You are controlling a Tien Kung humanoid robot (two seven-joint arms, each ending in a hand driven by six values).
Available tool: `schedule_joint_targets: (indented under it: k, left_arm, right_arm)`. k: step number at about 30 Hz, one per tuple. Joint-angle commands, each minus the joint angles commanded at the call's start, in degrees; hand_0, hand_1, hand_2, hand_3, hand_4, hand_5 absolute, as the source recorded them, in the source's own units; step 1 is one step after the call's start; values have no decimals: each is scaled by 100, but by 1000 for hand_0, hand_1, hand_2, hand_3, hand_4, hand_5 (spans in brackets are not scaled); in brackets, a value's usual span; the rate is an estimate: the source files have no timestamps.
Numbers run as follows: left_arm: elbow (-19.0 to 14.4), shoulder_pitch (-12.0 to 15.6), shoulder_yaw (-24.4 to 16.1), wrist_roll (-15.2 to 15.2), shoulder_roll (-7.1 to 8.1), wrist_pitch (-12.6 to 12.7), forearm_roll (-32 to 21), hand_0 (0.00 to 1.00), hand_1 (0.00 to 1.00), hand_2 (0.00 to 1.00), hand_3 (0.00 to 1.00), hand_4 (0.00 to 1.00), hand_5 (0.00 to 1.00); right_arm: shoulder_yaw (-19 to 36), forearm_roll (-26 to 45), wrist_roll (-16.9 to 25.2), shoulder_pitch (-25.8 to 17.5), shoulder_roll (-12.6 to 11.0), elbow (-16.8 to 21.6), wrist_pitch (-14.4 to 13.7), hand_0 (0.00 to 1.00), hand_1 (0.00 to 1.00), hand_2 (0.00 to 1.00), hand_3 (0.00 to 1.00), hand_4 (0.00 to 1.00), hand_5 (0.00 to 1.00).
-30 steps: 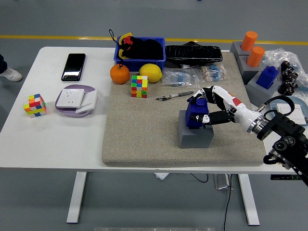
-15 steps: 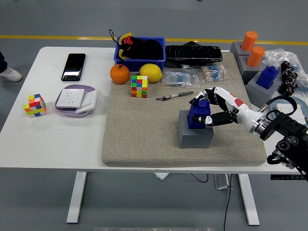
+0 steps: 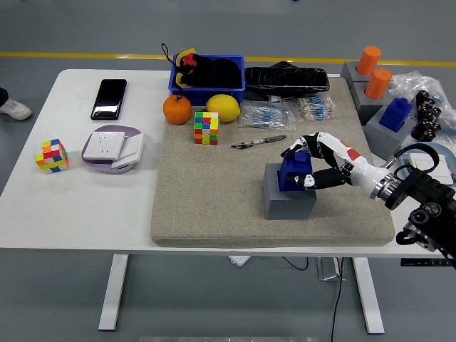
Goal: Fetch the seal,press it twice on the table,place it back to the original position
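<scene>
We judge the step to be either the fetch or the return: our right robot hand (image 3: 308, 165) has its fingers curled around the blue block-shaped seal (image 3: 294, 171), which sits on its grey square base (image 3: 287, 201) on the beige felt mat (image 3: 214, 192) covering the white table (image 3: 78, 206). Next comes a clean lift or release. The blue plastic bin (image 3: 207, 78) holds dark items we cannot identify.
</scene>
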Motion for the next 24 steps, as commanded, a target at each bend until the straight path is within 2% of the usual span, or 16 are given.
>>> schedule_joint_targets:
  k: [1,6,7,12,13,24]
  left_arm:
    - [-1,-1,-4,-1,0,0,2,792,747,737,774,797,474]
    - [-2,-3,-10,-1,-3,-2,5,792,747,737,774,797,474]
    - [-1,-1,-5,1,-4,-3,2,792,747,737,774,798,475]
    - [0,3,-8,1,-3,-3,2,792,747,737,774,798,475]
    - [0,3,-9,1,-2,-2,3,793,747,738,775,798,475]
    - [-2,1,-19,4,-7,-5,7,792,747,738,774,798,475]
  right_arm:
    - [-5,1,1,3,1,-4,-6,580,506,496,503,780,2]
    - [-15,-12,18,14,7,-8,-76,580,506,496,503,780,2]
    - [-16,-14,16,18,9,-9,-79,599,581,557,574,890,2]
    - [-22,-10,6,23,9,-4,-69,599,581,557,574,890,2]
    - [-24,-11,3,23,9,-3,-67,613,604,587,595,944,2]
    - [-33,-27,-33,29,8,9,-18,620,626,625,627,960,2]
